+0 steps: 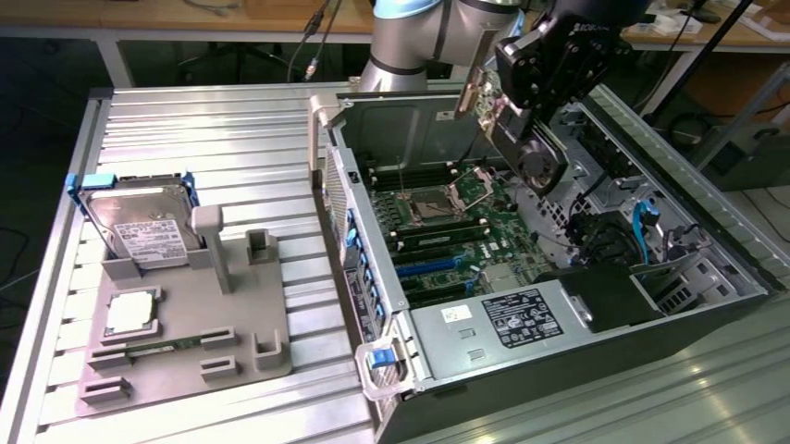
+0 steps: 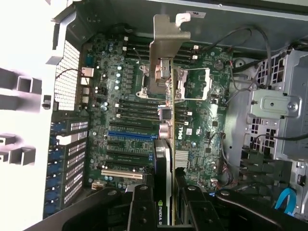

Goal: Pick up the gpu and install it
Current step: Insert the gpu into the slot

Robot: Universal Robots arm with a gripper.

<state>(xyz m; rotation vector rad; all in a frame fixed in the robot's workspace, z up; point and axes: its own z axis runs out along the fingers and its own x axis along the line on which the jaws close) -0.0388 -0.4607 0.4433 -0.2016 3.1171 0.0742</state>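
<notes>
The gpu (image 1: 535, 155) hangs in the air over the open computer case (image 1: 709, 305), tilted, its round fan facing the exterior view's right and its silvery end bracket (image 1: 471, 91) toward the case's far wall. My gripper (image 1: 524, 97) is shut on its upper edge. In the wrist view the gpu (image 2: 164, 159) shows edge-on between my black fingers (image 2: 142, 207), with the bracket (image 2: 166, 43) at its far end. Below it lies the green motherboard (image 2: 125, 115) with its blue slot (image 2: 132, 135) and other expansion slots. The card is well above the board, not touching it.
On the slatted metal table (image 1: 210, 129), at the exterior view's left, a grey fixture (image 1: 247, 351) holds a silver hard drive (image 1: 136, 227), a small pale square part (image 1: 129, 314) and a green memory stick (image 1: 161, 347). Cables and a drive cage (image 2: 276, 110) crowd one side of the case.
</notes>
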